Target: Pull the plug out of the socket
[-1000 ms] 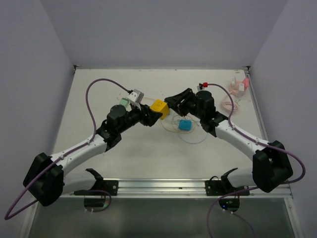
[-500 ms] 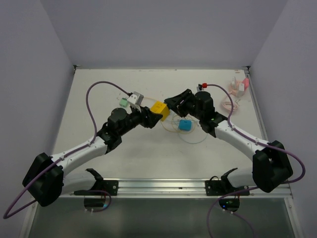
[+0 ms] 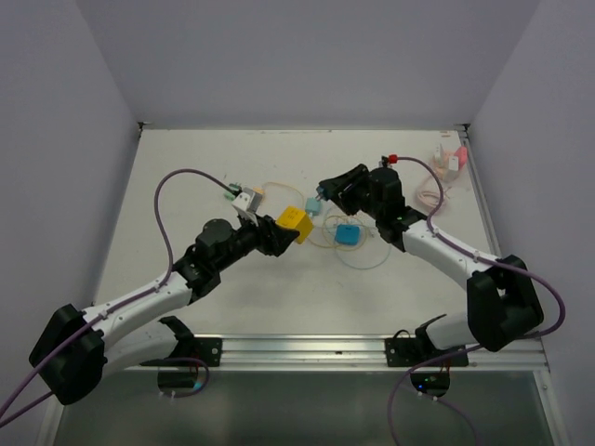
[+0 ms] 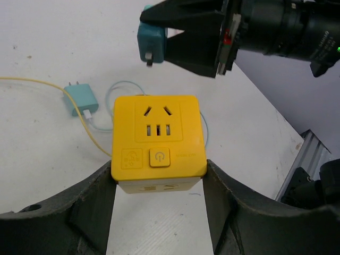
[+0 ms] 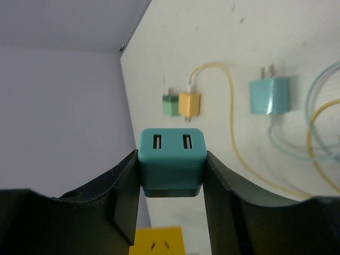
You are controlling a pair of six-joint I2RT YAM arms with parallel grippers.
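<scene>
Above white table, plug hangs clear of socket (gap between).

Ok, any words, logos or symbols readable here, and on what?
Power symbol: button on the yellow socket, in the left gripper.
Square mark left of the button: too blurred to read.
Faint print right of it: too small to read.
No text: teal plug in the right gripper.

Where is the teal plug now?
Top view, near the centre: the teal plastic plug is between the right fingers, just right of and apart from the yellow cube socket.
</scene>
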